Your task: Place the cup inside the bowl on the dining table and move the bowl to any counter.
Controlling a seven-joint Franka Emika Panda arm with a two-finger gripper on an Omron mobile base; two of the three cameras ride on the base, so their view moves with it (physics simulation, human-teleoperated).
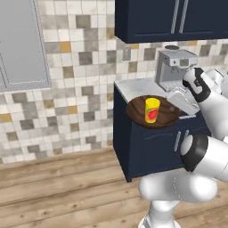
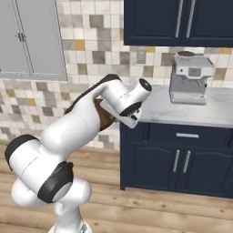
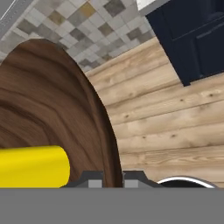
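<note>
Bowl (image 1: 156, 113) is held up in the air at the front left corner of the counter (image 1: 133, 87), above the wooden floor (image 1: 58, 178), with its rim clamped in the gripper (image 3: 112, 177). In the hand view the two dark fingertips (image 3: 92, 179) sit on either side of the bowl's edge, narrow gap, closed on the rim. Cup (image 1: 152, 110) stands upright inside the bowl, near its middle, left of the hand. Bowl is round, shallow, dark brown wood with visible grain. Cup is a smooth yellow cylinder with a red mark on its side. Counter has a pale marble top over navy cabinets with silver handles. Grey boxy coffee machine (image 1: 176, 69) stands on it, behind the bowl. Mosaic tile wall (image 1: 80, 71) behind.
</note>
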